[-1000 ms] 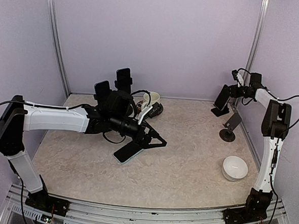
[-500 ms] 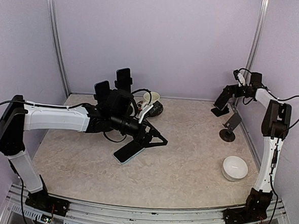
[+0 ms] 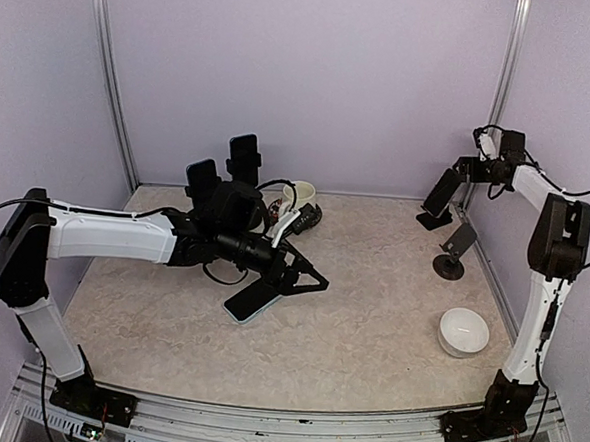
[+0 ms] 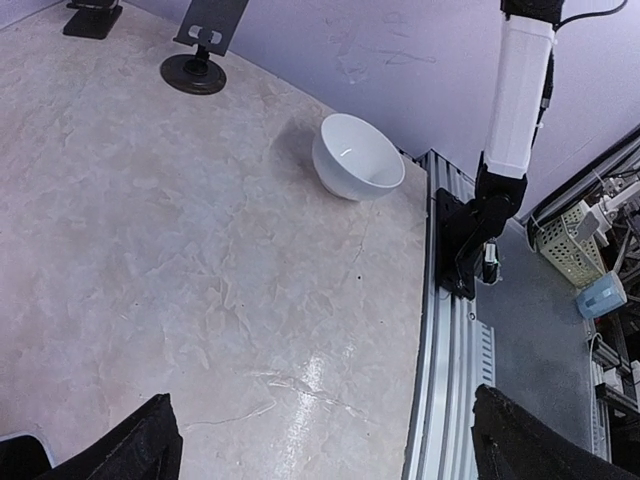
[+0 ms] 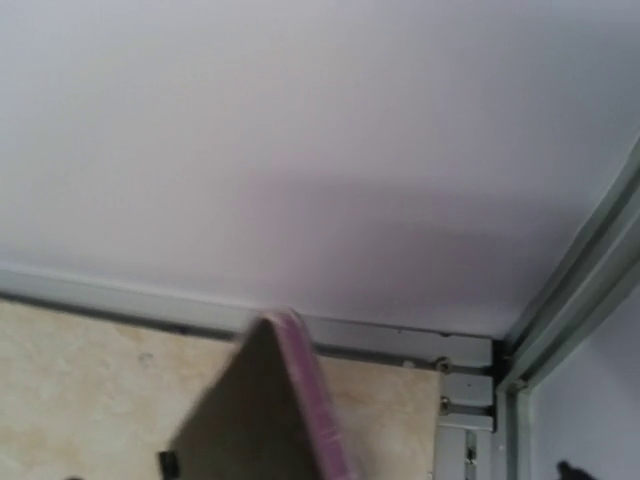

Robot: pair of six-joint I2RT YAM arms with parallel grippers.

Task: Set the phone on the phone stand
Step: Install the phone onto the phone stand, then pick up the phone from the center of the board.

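The beige marbled table [image 4: 200,260] looks like polished stone or laminate: smooth, with a soft sheen where light strikes near its front edge. The white round bowl [image 4: 357,160] is glossy and looks ceramic. The black phone stand with a round foot [image 4: 195,75] appears matt; metal or plastic, I cannot tell. The flat dark phone with a pale rim [image 3: 253,301] has a smooth, shiny face. The silver frame rail [image 4: 440,400] is grooved bare metal. The white left-arm shell [image 3: 104,234] is smooth satin plastic. The lilac walls [image 3: 304,81] are matt.
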